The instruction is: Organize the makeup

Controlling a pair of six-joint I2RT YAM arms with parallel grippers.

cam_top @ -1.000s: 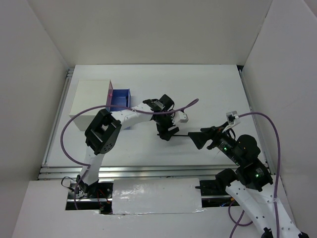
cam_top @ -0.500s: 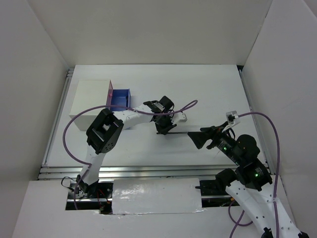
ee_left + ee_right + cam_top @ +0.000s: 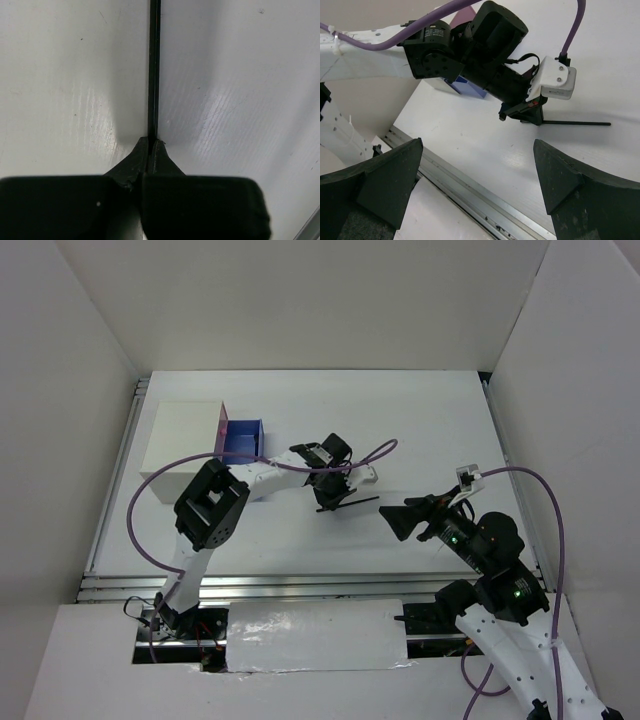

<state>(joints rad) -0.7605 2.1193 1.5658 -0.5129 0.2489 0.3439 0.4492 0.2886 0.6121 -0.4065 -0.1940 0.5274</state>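
My left pincer [image 3: 151,142] is pressed tight on one end of a thin black pencil [image 3: 154,70]. The pencil sticks straight out from my fingertips, over the middle of the table [image 3: 420,420]. It points right, toward my right pincer [image 3: 476,150], which is spread wide and holds nothing. The pencil may be just off the table; I can't tell.

Left arm [image 3: 265,478] folds at the elbow, forearm running toward 3 o'clock, wrist apparently bent steeply down; left gripper [image 3: 151,146] pinched tight on a thin black pencil [image 3: 154,75]. Right arm [image 3: 495,550] aims toward 10 to 11 o'clock, right gripper [image 3: 477,190] spread wide
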